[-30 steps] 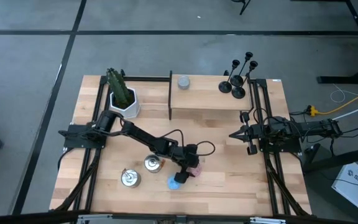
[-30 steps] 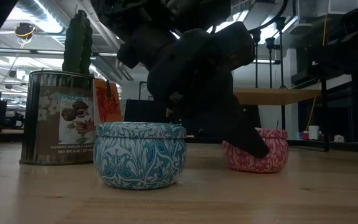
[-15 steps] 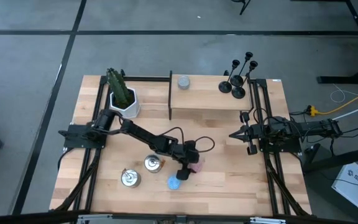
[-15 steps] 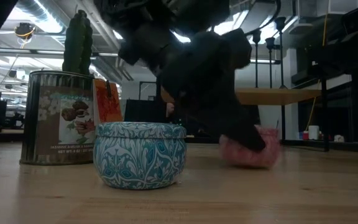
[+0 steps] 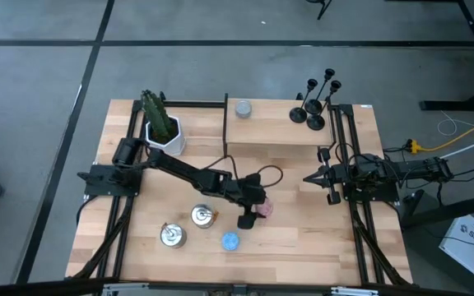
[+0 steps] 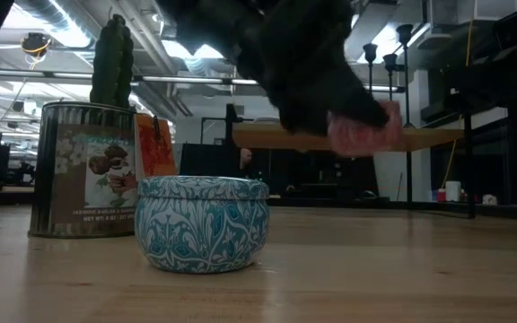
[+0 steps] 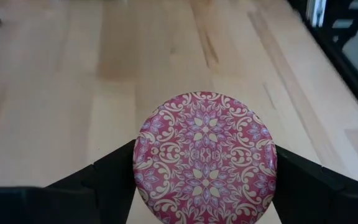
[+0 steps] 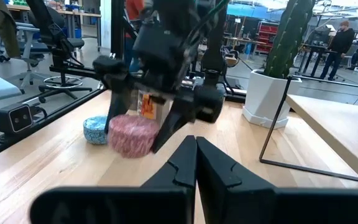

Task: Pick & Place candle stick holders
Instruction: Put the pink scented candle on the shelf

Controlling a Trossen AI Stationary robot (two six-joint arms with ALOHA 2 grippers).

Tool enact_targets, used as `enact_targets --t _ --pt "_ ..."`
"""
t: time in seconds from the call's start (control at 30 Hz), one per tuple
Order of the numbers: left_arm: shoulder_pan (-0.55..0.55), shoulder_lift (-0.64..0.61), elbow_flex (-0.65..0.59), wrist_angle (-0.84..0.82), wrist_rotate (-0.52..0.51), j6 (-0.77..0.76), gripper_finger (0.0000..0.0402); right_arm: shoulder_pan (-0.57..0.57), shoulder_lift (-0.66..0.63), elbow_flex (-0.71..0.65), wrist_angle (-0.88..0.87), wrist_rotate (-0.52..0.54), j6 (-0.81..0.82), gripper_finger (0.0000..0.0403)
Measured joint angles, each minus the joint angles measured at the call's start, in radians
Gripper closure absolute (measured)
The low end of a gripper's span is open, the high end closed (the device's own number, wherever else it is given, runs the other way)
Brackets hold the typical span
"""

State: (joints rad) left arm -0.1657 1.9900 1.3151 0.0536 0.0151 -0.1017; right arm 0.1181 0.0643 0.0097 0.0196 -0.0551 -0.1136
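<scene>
Three black candle stick holders (image 5: 313, 103) stand on their round bases at the far right, on a raised wooden shelf (image 5: 274, 131). Their cup tops show in the low view (image 6: 384, 61). My left gripper (image 5: 257, 210) is near the table's middle, shut on a pink patterned round tin (image 7: 205, 155), which hangs above the table (image 6: 362, 126). My right gripper (image 5: 309, 178) waits shut and empty at the right side, clear of the holders. My left gripper pinches the pink tin's round side wall (image 7: 138, 163) between its two fingers (image 7: 107, 171), one on each opposite side. The fingers come from above, slanting down. The tin is slightly tilted, lid up, lifted clear of the table (image 8: 132, 134).
A blue patterned tin (image 5: 230, 241) stands near the front edge. Two silver tins (image 5: 202, 216) (image 5: 171, 237) stand left of it. A cactus in a white pot (image 5: 161, 123) and a grey candle (image 5: 243, 108) stand at the back. A thin black frame (image 5: 225, 123) stands upright at the shelf's left end.
My left gripper has risen and gone toward the table's far edge with the pink tin. The tin stood on the table beside the blue tin and now hangs clear above it, slightly tilted. The blue tin has stayed in place.
</scene>
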Motion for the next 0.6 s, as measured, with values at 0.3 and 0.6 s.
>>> enact_targets --t 0.3,0.6 --pt "0.031 -0.098 0.000 -0.055 -0.006 0.002 0.0110 0.000 0.000 0.000 0.000 0.001 0.000 0.0392" --pt "0.073 -0.195 0.000 -0.109 -0.105 0.000 0.0110 0.000 0.000 0.000 0.000 0.002 0.000 0.0392"
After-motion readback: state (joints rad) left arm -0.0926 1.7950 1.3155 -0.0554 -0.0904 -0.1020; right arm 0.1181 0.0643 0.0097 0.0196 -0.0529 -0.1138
